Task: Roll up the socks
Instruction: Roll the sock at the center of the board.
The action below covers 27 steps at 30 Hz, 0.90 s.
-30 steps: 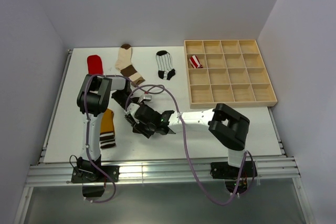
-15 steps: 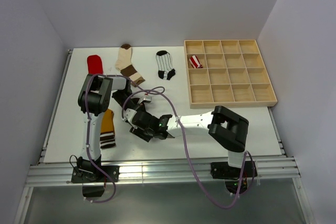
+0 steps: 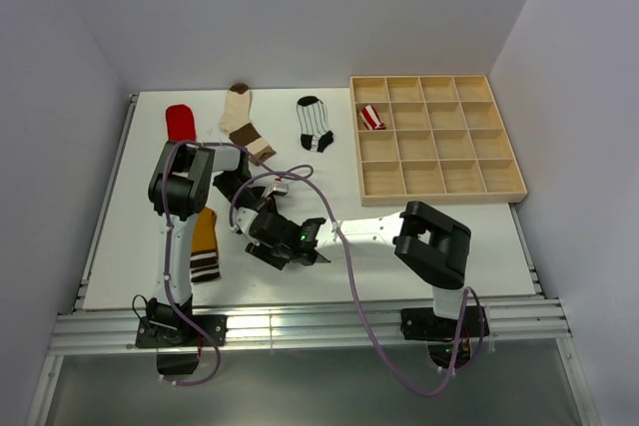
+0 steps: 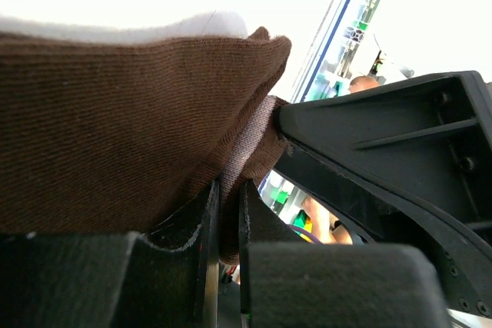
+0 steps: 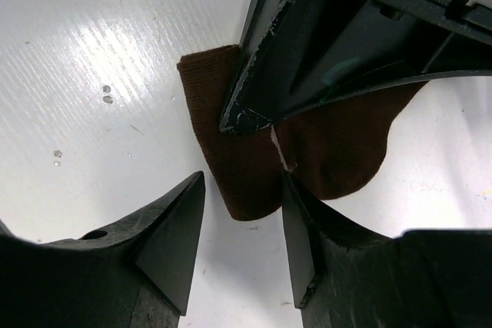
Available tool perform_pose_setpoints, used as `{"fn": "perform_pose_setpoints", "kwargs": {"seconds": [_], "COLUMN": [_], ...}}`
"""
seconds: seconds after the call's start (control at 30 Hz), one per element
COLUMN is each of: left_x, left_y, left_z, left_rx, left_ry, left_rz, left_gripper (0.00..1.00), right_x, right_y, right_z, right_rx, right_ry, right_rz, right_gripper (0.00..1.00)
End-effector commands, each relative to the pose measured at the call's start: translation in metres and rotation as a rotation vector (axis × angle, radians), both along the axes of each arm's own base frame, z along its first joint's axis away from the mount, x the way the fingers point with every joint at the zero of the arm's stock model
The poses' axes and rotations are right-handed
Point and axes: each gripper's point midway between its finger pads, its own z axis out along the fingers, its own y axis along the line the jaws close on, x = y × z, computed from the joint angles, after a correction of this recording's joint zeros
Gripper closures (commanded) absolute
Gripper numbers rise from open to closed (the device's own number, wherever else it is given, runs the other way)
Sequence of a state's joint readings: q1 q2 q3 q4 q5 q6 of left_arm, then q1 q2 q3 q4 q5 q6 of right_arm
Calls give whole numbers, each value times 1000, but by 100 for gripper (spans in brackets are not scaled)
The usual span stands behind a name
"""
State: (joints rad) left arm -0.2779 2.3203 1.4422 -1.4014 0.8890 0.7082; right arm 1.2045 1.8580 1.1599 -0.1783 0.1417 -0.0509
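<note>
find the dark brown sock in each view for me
top external: not discernible, hidden under the left tool, left of centre
left wrist: dark brown sock fills left and centre, pinched at bottom
right wrist: centre, on the white table
shared landmark: the left tool pinching it

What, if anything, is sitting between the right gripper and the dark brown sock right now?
Nothing visible. The right gripper hangs with open jaws straight over the rounded end of the dark brown sock. The left gripper, shut on the same sock just beyond, crowds that side but does not block the way down.
</note>
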Motion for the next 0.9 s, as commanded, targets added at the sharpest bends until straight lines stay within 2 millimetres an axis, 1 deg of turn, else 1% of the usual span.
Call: {"fn": "perform_pose_setpoints", "kwargs": {"seconds": [0.0,0.17,0.23,0.27,0.3,0.33,0.37,0.4,0.43,0.57,0.6,0.63,0.7,0.73,0.87], "left_x": [9,10,11,12,13,16,18,20,22,35,42,48,59,64,82], "left_y": [8,6,4,4,2,0,-2,-4,-5,-11,-12,-12,-15,-15,-18], "left_z": [-20,-17,-15,-15,-14,-11,-11,-10,-8,-2,-2,4,8,14,28], "left_rx": [27,18,10,6,6,-4,-11,-13,-18,-36,-44,-56,-66,-77,-91], "left_ry": [-70,-67,-68,-74,-73,-83,-92,-90,-97,-137,-173,-211,-257,-286,-354], "left_rz": [-51,-46,-38,-36,-27,-14,-3,9,19,78,86,98,126,140,203], "left_gripper": [99,98,96,94,93,88,86,84,79,73,72,71,70,69,68], "right_x": [2,1,-1,-1,0,0,0,0,-1,-13,-15,-17,-19,-21,-30], "right_y": [12,10,9,8,7,7,5,4,4,1,1,0,-3,-3,-4], "right_z": [0,-9,-12,-14,-15,-14,-17,-16,-15,-16,-15,-15,-19,-20,-25], "right_rx": [14,1,0,-2,4,13,16,28,37,72,85,87,74,73,69], "right_ry": [-19,-7,2,10,13,22,39,53,67,171,196,213,240,252,299], "right_rz": [16,16,11,7,0,-11,-17,-22,-20,-10,-11,-10,-18,-14,4], "right_gripper": [49,51,60,66,80,87,95,97,98,100,100,100,100,100,100]}}
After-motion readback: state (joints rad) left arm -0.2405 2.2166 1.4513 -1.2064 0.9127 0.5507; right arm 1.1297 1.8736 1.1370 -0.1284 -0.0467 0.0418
